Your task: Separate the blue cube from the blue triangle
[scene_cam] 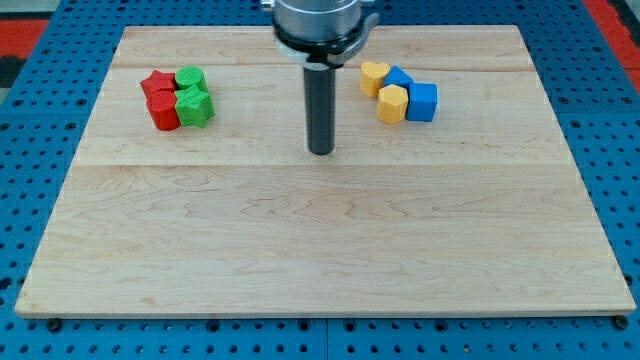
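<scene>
Your tool, a plain rod with nothing to spread or pinch, is resting its tip [321, 152] on the table [320, 240], well left of the blue cube [422, 102]. You are seeing that cube touching the blue triangle [398, 79], the yellow blocks [392, 103] crowding alongside.

- The arm [316, 22] is cut off by the view's top edge.
- The blue triangle [398, 77] is partly hidden behind the yellow blocks [392, 103].
</scene>
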You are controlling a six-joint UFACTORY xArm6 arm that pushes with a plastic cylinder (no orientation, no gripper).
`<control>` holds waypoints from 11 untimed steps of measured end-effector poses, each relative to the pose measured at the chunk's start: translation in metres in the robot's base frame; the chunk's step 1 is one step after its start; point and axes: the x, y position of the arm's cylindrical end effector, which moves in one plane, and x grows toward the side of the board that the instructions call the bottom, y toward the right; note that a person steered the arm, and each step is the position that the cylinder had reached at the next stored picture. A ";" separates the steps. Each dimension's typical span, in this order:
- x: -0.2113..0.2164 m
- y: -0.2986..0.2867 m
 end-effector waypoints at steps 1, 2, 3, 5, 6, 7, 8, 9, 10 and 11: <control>-0.012 0.049; -0.022 0.090; -0.045 0.119; -0.080 0.123; -0.095 0.122; -0.136 0.122; -0.154 0.123; -0.154 0.108; -0.168 0.079; -0.184 0.090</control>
